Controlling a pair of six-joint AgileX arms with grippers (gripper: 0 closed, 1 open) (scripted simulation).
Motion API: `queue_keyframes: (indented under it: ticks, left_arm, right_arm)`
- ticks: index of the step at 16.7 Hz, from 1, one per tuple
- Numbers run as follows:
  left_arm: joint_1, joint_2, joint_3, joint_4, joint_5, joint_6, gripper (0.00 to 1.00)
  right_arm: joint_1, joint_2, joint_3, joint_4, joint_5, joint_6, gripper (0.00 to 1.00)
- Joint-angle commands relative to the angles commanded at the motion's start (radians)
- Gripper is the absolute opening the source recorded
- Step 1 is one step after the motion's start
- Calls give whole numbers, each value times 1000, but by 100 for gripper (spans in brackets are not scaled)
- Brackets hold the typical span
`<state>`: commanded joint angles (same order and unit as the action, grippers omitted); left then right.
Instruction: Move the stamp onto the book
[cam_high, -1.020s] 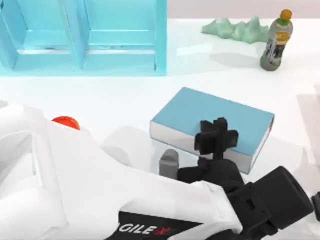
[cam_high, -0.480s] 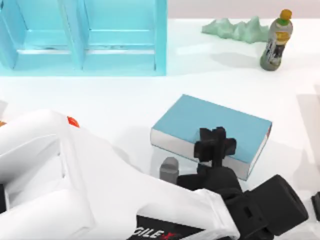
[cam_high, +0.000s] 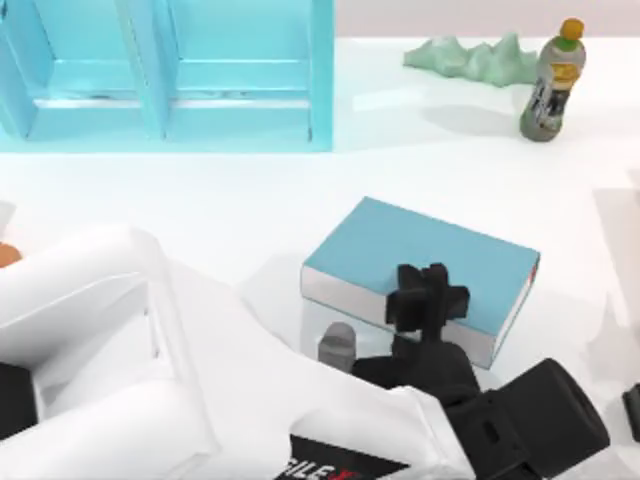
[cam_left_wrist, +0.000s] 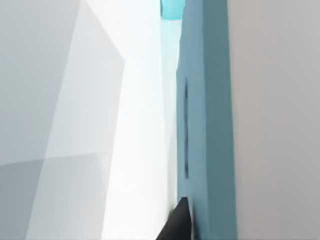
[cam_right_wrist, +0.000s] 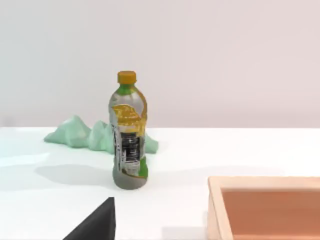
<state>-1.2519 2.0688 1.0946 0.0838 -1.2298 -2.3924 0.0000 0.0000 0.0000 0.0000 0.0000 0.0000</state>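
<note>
Top view: book (cam_high: 420, 262) held flat right of centre above the white table (cam_high: 250, 190), matte teal-blue hardcover, sharp-cornered, with smooth white page edges along its near and right sides. Cannot tell where the stamp sits. Gripping the book's near edge, the left gripper (cam_high: 430, 298), black and blocky, on a glossy white arm that covers the near left of the table. Just beside the book's near left corner, a small grey block with a rounded top (cam_high: 338, 345), part of the left arm itself. Seen from the left wrist, the teal cover (cam_left_wrist: 207, 125) edge-on with one dark fingertip (cam_left_wrist: 179, 222) against it. Farther back on the left, a translucent light blue shelf unit (cam_high: 170, 70); back right, a mint-green crumpled lump (cam_high: 470, 58) and a clear upright bottle with orange cap (cam_high: 552, 85). Parked at the near right, the right gripper (cam_right_wrist: 97, 226), grip unreadable, beside a pale wooden tray (cam_right_wrist: 215, 210).
</note>
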Motion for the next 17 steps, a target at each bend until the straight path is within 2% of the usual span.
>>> queue_keyframes:
  ticks: [11, 17]
  left_arm:
    - [0, 0, 0, 0, 0, 0, 98]
    - [0, 0, 0, 0, 0, 0, 100]
  right_arm:
    - [0, 0, 0, 0, 0, 0, 100]
    - [0, 0, 0, 0, 0, 0, 100]
